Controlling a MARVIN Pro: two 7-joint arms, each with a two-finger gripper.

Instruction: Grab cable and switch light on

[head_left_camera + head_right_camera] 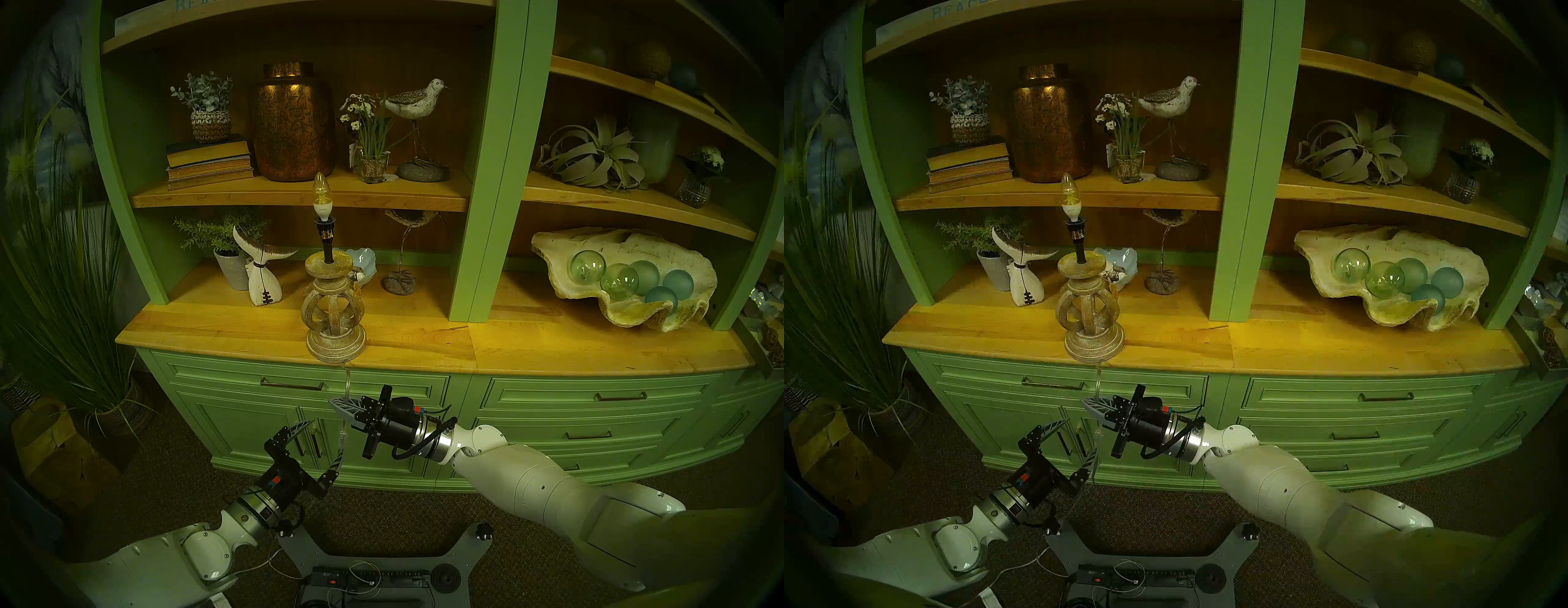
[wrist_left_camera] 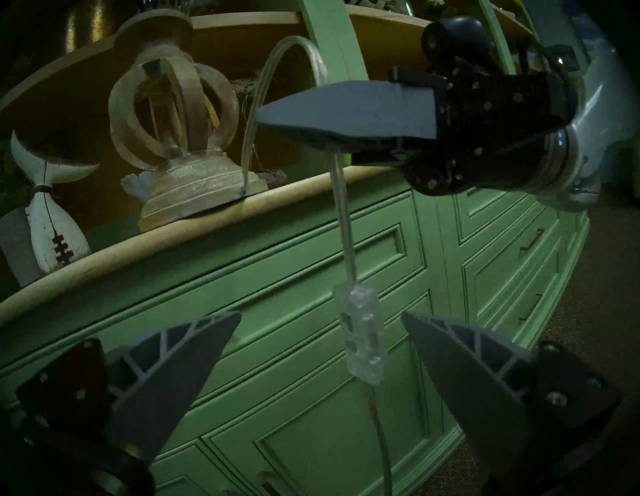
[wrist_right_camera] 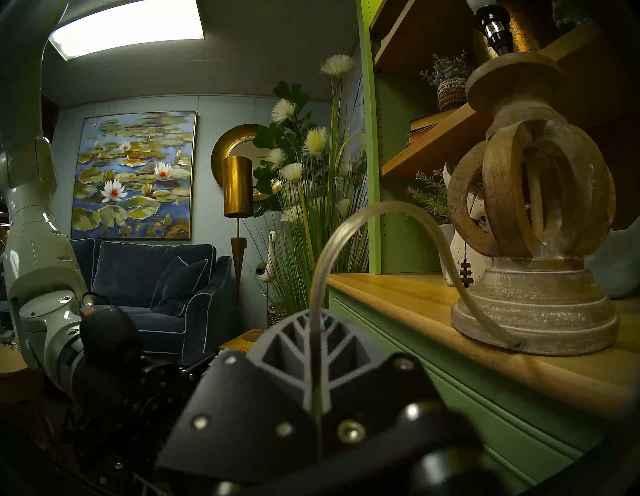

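Observation:
The lamp stands at the front edge of the wooden countertop; its candle bulb looks unlit. The clear cable arches from the base and hangs down the cabinet front. My right gripper is shut on the cable just below the counter edge, as the right wrist view also shows. The clear switch block hangs below it. My left gripper is open, the block between its fingers without touching either. The head view shows the left gripper beside the block.
A green cabinet with drawers and handles is right behind both grippers. A white whale-tail figure stands left of the lamp, and a shell bowl with glass balls far right. A tall grass plant stands on the floor at left. The robot base with white wires is below.

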